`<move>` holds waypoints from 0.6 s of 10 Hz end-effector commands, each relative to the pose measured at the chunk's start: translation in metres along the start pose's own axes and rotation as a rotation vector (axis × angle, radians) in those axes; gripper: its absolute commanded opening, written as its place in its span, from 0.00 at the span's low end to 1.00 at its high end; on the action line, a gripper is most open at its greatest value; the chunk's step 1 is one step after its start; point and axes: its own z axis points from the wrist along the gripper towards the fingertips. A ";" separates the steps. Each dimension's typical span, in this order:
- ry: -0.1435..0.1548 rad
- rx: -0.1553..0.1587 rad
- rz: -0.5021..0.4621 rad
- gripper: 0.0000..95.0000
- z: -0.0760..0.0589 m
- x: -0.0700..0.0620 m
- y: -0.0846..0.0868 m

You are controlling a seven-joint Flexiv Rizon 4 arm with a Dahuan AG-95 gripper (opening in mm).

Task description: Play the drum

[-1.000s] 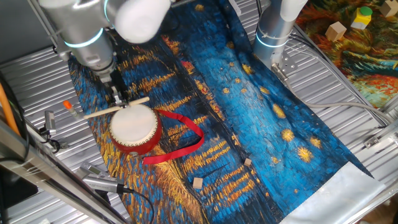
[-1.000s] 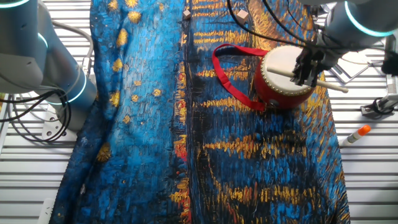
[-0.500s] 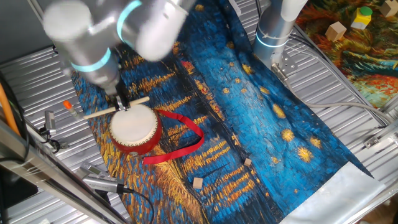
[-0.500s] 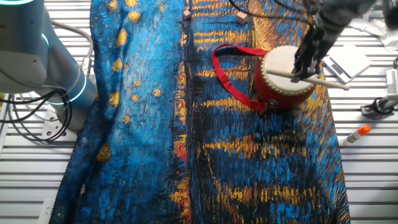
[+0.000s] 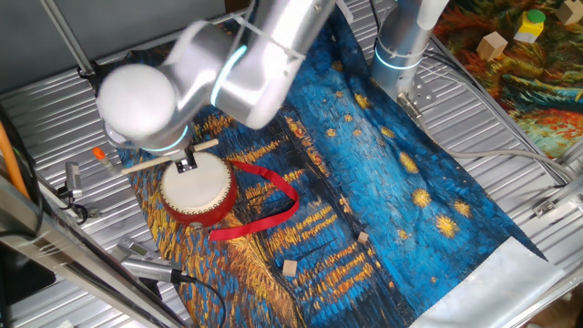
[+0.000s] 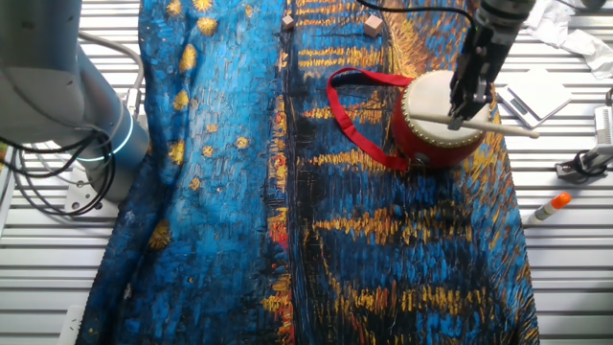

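Since a second ago the arm has swung and tilted over; the stick (image 6: pixel 474 120) is held as before above the drum (image 6: pixel 436 120). From one fixed view the arm's blurred elbow hides most of the gripper (image 5: pixel 187 164). Only the other fixed view shows its fingers (image 6: pixel 460 101) closed on the stick above the skin. Drum sits on the cloth (image 6: pixel 383 240), ribbon (image 6: pixel 354 120) trailing beside it

Drum (image 5: pixel 198 186) (image 6: pixel 440 119) set on cloth (image 5: pixel 383 182) (image 6: pixel 230 192), near cloth's edge. Stick (image 5: pixel 159 158) (image 6: pixel 479 123) held above drum's top, not touching skin. Gripper (image 5: pixel 186 164) (image 6: pixel 466 103) positioned over drum at stick. Ribbon (image 5: pixel 269 205) (image 6: pixel 356 115) spread on cloth beside drum. Two blocks (image 5: pixel 291 267) (image 6: pixel 373 25) lie beyond ribbon from drum.
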 end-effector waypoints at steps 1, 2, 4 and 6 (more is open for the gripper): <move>0.053 -0.286 0.049 0.00 0.004 -0.006 -0.003; 0.046 -0.298 0.051 0.00 0.006 -0.008 -0.003; -0.014 -0.334 0.066 0.00 0.008 -0.011 -0.004; -0.125 -0.332 0.083 0.00 0.007 -0.011 -0.004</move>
